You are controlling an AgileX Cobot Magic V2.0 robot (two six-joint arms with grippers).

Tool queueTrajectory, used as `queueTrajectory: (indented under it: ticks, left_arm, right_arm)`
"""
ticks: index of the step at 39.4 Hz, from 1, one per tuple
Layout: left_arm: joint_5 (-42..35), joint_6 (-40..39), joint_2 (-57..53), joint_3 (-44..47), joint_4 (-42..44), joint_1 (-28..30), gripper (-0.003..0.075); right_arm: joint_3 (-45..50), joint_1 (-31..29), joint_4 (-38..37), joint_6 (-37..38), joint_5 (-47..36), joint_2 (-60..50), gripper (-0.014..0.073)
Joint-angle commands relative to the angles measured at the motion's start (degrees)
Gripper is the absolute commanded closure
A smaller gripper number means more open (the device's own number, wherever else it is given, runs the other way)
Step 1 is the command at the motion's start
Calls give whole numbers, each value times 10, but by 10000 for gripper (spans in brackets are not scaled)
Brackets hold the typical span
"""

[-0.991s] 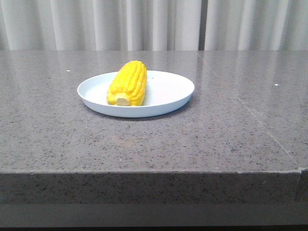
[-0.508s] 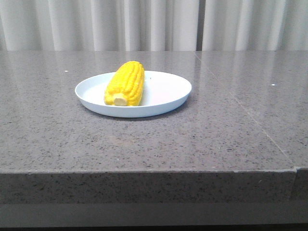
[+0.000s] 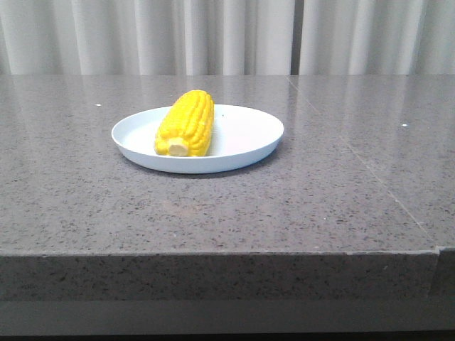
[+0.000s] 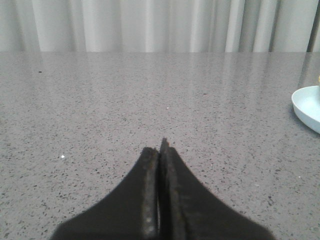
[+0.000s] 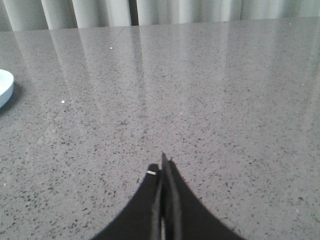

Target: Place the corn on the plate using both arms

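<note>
The yellow corn [image 3: 186, 123] lies on the left half of the pale blue-white plate [image 3: 245, 138], its pale stub end towards me. The plate sits on the grey stone table in the front view. No arm shows in the front view. In the left wrist view my left gripper [image 4: 160, 147] is shut and empty, high over bare table, with the plate's rim [image 4: 307, 107] at the frame edge. In the right wrist view my right gripper [image 5: 162, 165] is shut and empty over bare table, the plate's rim [image 5: 5, 87] at the frame edge.
The grey speckled table [image 3: 227, 206] has a front edge close to the camera and a seam [image 3: 370, 167] running back on the right. Pale curtains [image 3: 227, 35] hang behind the table.
The front view has shifted slightly, so the plate and corn sit a few pixels further left than a second ago. The corn stays in place on the plate.
</note>
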Motion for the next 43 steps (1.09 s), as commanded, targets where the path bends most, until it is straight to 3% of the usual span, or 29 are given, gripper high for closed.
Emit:
queueTrajectory:
  ticks: [1, 12, 43]
  left_arm:
    - [-49, -6, -10, 13, -1, 1, 741]
    - [-49, -6, -9, 13, -1, 1, 741]
    - [-49, -6, -9, 13, -1, 1, 741]
  right_arm:
    - [-13, -3, 10, -14, -31, -15, 665]
    - [-13, -4, 10, -14, 7, -52, 665]
    - [-13, -4, 10, -14, 7, -52, 665]
